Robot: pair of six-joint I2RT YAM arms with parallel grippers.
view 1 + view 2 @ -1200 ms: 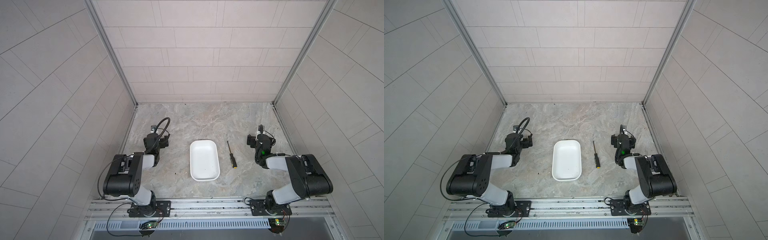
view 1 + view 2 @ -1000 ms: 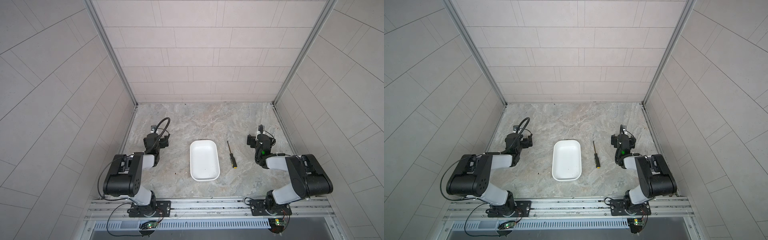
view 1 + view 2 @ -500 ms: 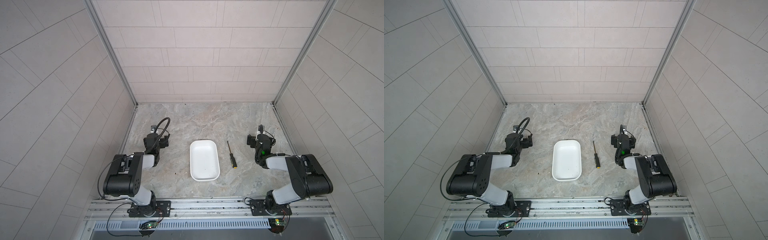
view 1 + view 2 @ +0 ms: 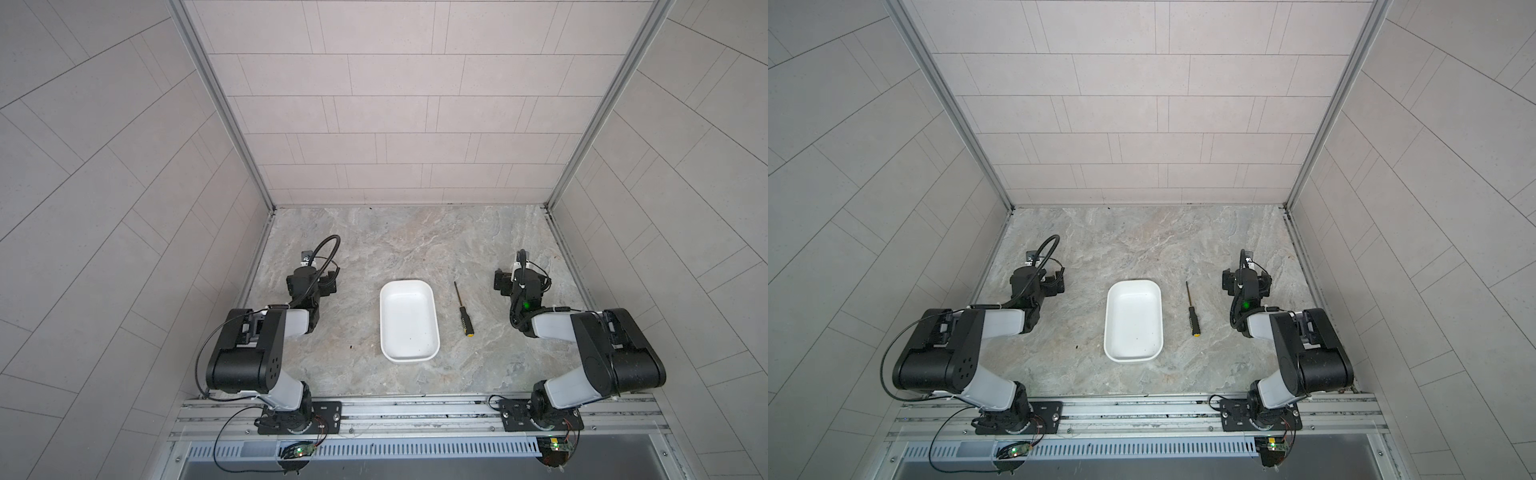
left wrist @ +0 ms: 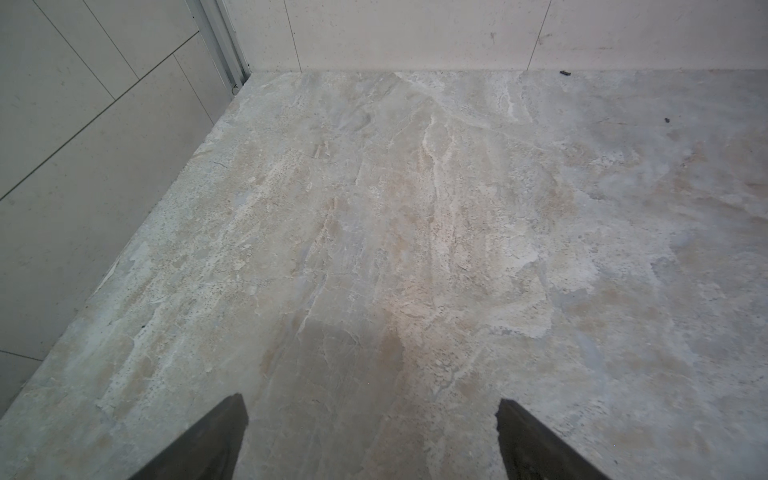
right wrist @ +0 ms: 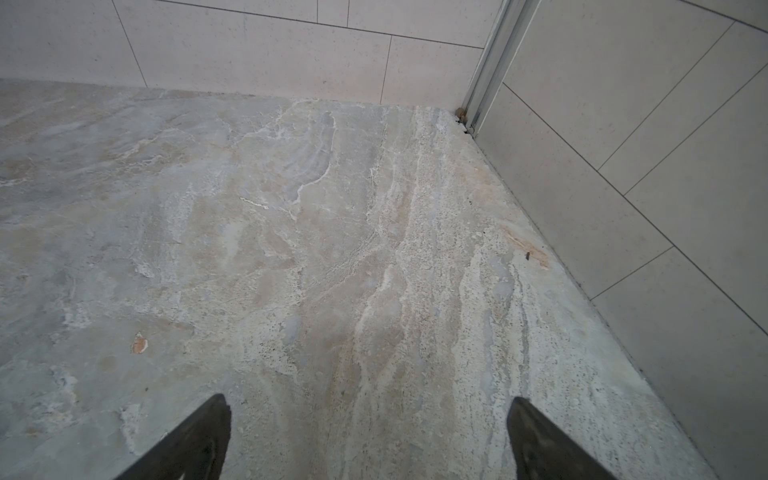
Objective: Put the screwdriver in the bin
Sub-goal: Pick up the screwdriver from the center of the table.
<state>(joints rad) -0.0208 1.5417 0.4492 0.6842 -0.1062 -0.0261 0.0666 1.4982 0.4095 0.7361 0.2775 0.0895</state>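
Pale grey-beige tiled walls [image 4: 390, 104] close the space on three sides, their rectangular tiles laid in staggered courses; the side walls [image 4: 851, 174] at 9 and 3 o'clock show the same tiles running at a slant. Slim aluminium corner posts [image 4: 220, 104] stand where the back wall meets the sides, at 11 and 1 o'clock. The floor [image 4: 415, 245] is a mottled grey and tan stone-look slab with pale veins. At 6 o'clock an aluminium rail [image 4: 1142, 409] crosses the front edge, a slotted grey strip [image 4: 415, 449] below it. Light is soft and even.
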